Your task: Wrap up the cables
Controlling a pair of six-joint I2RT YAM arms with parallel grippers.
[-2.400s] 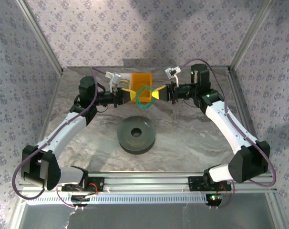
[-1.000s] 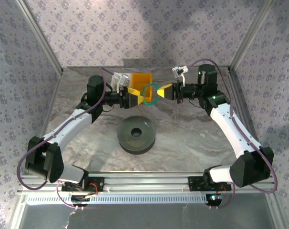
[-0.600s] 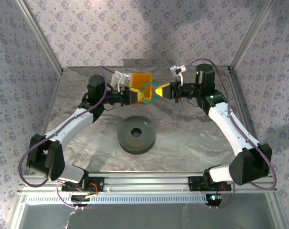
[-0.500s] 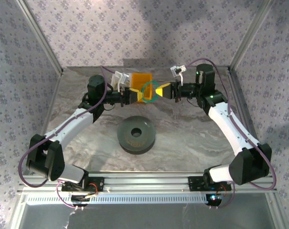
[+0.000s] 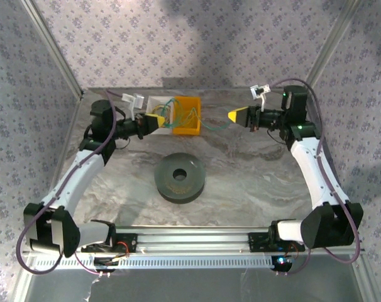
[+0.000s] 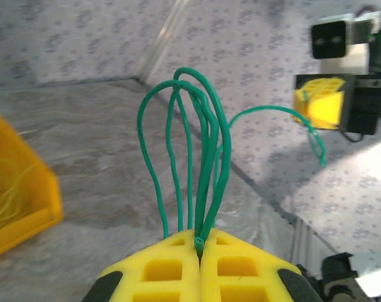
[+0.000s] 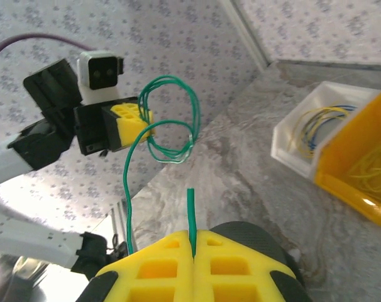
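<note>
top external view: the left gripper (image 5: 156, 121) sits just left of the middle at the back of the table (image 5: 253, 182) and the right gripper (image 5: 232, 116) just right of it. they are well apart, tips pointing at each other. the teal-green cable (image 5: 210, 126) runs between them as thin loose strands, passing over the yellow bin (image 5: 189, 130), which stands against a white bin (image 5: 154, 101) on its left. the dark round spool (image 5: 180, 177) lies nearer, on its own, apart from both grippers and from the cable.

left wrist view: the left gripper (image 6: 198, 242) has its yellow fingers (image 6: 159, 272) pressed together with no gap, pinching the teal-green cable (image 6: 208, 189) right at the seam. from the pinch the cable rises in several tall narrow loops. one strand arcs away right toward the right gripper (image 6: 321, 100), and its end hangs just beside that gripper.

right wrist view: the right gripper (image 7: 192, 238) is likewise closed tight. a short upright stub of the teal-green cable (image 7: 190, 214) is caught between its fingers (image 7: 231, 267). a longer strand climbs from beside the left finger up to the left gripper (image 7: 135, 118), where a small bunch of loops hangs from the tips. the yellowish cable (image 7: 366, 173) lies coiled inside the yellow bin (image 7: 341, 189) at the right, away from both grippers. the white bin (image 7: 291, 148) beside it holds blue and yellow wires (image 7: 316, 123).
</note>
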